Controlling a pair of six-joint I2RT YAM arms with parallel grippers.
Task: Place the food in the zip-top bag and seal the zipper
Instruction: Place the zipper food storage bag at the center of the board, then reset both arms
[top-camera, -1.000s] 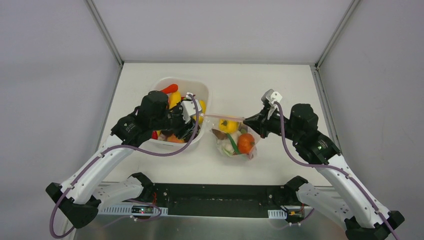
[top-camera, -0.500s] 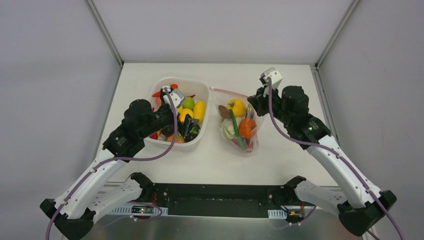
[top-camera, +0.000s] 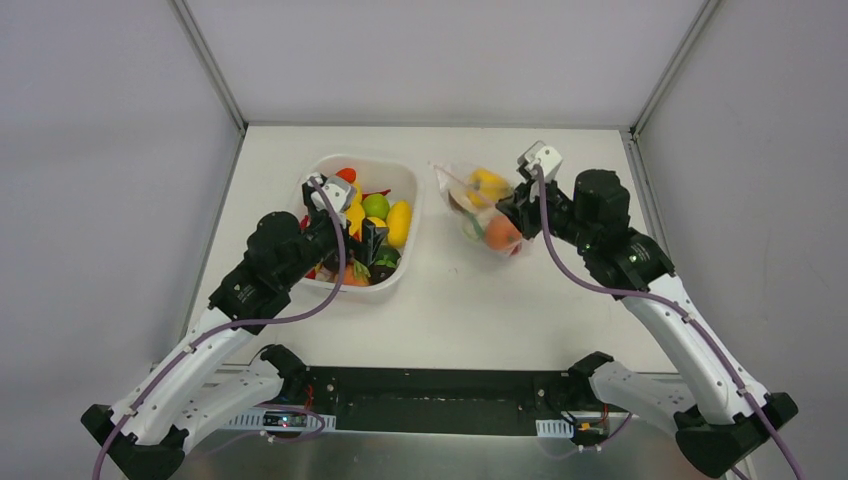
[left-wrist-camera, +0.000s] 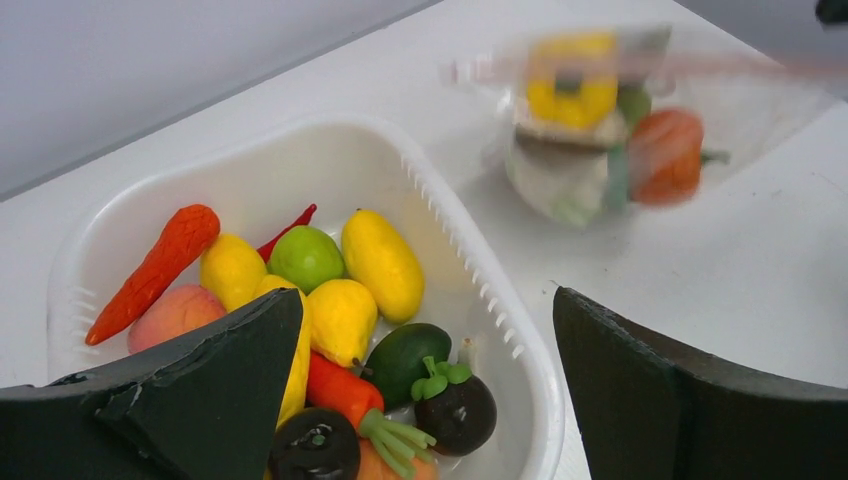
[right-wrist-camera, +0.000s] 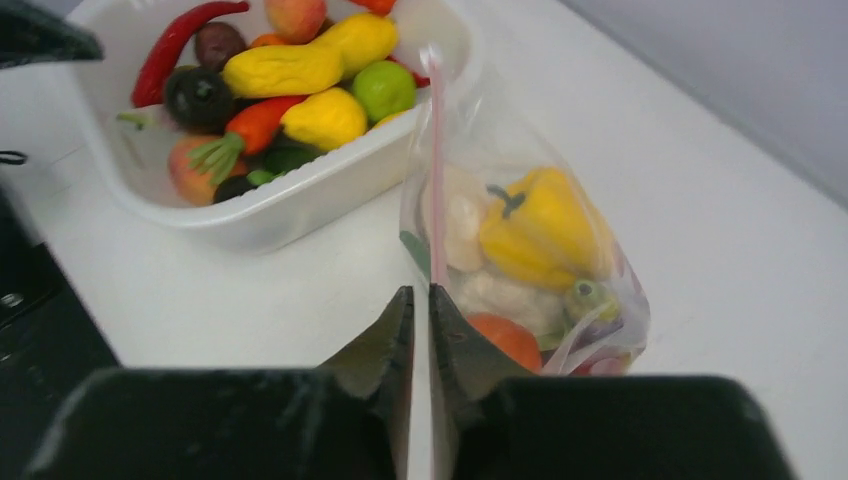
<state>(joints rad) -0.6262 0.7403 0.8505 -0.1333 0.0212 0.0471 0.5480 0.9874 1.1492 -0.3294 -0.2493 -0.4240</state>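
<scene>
The right gripper (right-wrist-camera: 420, 297) has just let go of the pink zipper (right-wrist-camera: 436, 170) of the zip-top bag (right-wrist-camera: 612, 300), which is near the white tub (right-wrist-camera: 300, 205) and holds a yellow pepper (right-wrist-camera: 540, 232) and other food. The left gripper (left-wrist-camera: 425, 300) hangs wide open over the fruits and vegetables in the tub.

Room lies between tub (top-camera: 400, 180) and zip-top bag (top-camera: 472, 205); food (top-camera: 397, 222) seemingly crowds the tub.

One zip-top bag (right-wrist-camera: 480, 140), one white tub (left-wrist-camera: 300, 170), one green lime (left-wrist-camera: 305, 257), two red chillies (right-wrist-camera: 180, 38), one yellow pepper (right-wrist-camera: 540, 230)
</scene>
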